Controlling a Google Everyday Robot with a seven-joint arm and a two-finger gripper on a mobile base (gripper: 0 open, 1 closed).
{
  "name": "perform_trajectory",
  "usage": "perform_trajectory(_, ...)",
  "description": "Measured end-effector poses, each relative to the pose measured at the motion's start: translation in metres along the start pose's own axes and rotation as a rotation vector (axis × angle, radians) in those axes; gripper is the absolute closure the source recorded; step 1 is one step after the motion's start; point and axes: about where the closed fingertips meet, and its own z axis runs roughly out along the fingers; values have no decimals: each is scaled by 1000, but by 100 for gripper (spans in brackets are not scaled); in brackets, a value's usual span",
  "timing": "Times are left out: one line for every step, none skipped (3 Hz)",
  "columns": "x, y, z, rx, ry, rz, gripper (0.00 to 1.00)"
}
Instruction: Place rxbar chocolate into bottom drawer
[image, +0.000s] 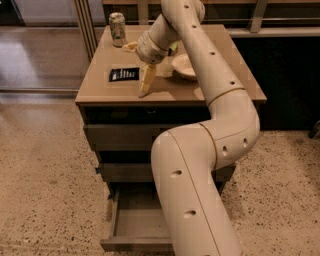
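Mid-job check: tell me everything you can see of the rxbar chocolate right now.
The rxbar chocolate is a small, flat, black rectangular wrapper with white lettering too small to read. It lies flat on the brown cabinet top, left of centre, with its long side running roughly left to right. Only the top touches it. The claw points down just to its right, apart from it and not holding it. The bar is not yet in the bottom drawer, which stands open below.

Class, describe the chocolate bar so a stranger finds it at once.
Start at the cabinet top. Left of the gripper, which points down near the front edge, lies the rxbar chocolate. It alone is flat and black, unlike the can and bowl.
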Motion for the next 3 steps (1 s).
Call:
perform_trajectory(-13,-4,-11,2,39,-15,0)
perform_trajectory(-31,-12,-27,5,108,-40,0)
perform_trajectory(-36,-22,-20,22,135,-38,0)
